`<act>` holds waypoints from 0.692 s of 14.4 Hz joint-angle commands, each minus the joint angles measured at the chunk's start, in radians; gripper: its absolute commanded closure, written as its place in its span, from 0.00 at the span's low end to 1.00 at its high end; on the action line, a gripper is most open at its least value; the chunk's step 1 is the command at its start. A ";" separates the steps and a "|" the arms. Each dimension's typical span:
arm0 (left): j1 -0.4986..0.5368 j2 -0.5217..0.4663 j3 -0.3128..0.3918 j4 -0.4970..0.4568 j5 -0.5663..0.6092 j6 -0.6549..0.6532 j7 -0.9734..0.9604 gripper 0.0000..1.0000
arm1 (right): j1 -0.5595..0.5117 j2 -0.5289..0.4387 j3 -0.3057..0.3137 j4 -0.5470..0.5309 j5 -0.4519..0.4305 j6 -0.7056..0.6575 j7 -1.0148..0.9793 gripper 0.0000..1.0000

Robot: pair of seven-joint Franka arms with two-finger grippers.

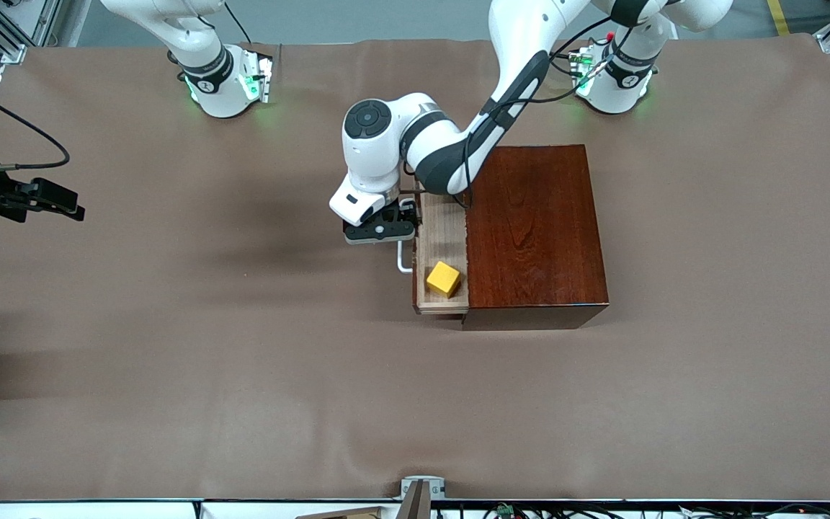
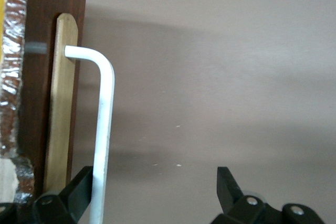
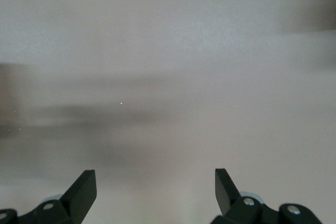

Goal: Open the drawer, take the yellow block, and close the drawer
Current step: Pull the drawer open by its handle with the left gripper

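Standing partly open, the drawer (image 1: 442, 249) juts from the box (image 1: 536, 234) toward the right arm's end of the desk (image 1: 170, 360), and the block (image 1: 444, 279) lies in its tray, uncovered. The left end effector (image 1: 386, 232) hangs at the handle (image 1: 403, 259), fingers spread, one finger (image 2: 79, 190) touching the bar. The right end effector (image 3: 156, 188) waits open over bare desk. Opening is still under way; taking the block and closing remain.

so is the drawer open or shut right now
Open: the drawer is pulled partway out of the wooden box, with the yellow block exposed inside.
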 commanded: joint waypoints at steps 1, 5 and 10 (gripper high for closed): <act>-0.015 0.086 -0.025 0.063 -0.024 0.156 0.008 0.00 | -0.007 -0.013 0.009 -0.010 -0.010 -0.004 0.012 0.00; -0.009 0.084 -0.028 0.063 -0.060 0.197 0.048 0.00 | -0.007 -0.013 0.009 -0.010 -0.010 -0.004 0.012 0.00; -0.015 0.080 -0.036 0.069 -0.064 0.239 0.045 0.00 | -0.007 -0.013 0.009 -0.010 -0.008 -0.004 0.012 0.00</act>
